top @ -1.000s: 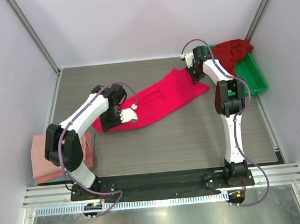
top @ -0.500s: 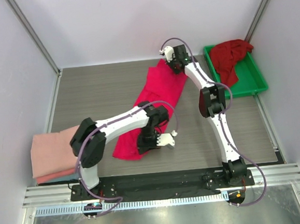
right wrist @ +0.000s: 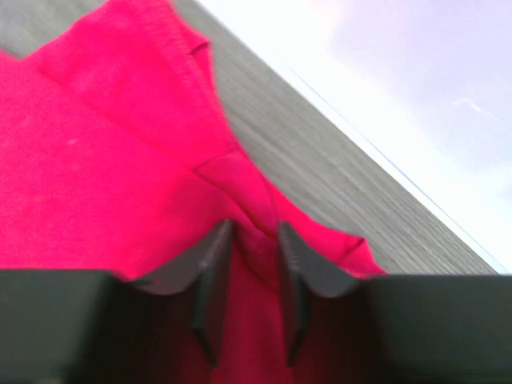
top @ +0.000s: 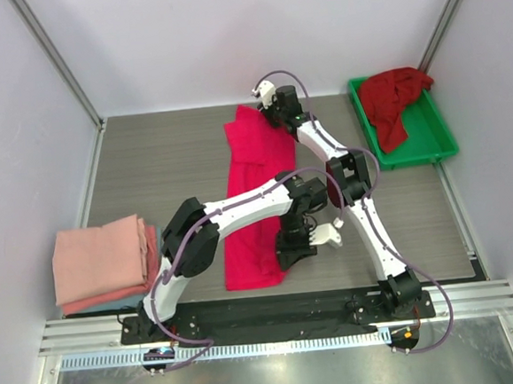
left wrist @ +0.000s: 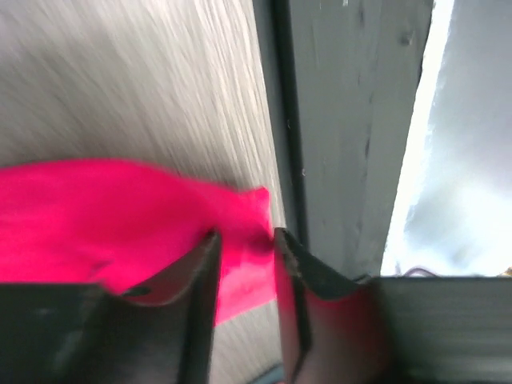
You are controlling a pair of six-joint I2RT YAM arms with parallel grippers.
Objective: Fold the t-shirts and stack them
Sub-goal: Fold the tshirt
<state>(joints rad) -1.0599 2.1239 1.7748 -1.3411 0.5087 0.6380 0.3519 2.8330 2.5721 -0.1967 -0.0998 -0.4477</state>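
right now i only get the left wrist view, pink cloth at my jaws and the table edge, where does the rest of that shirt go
Observer: From above, the bright red shirt lies as one long strip, running from close to the near edge up to the far middle of the table.
Operator: is the other arm on it
Observer: Yes. The right jaws sit at its far end, slightly parted, with a ridge of cloth in the gap.
Operator: and where's the stack
Observer: The folded pink shirts lie at the near left, apart from the strip.
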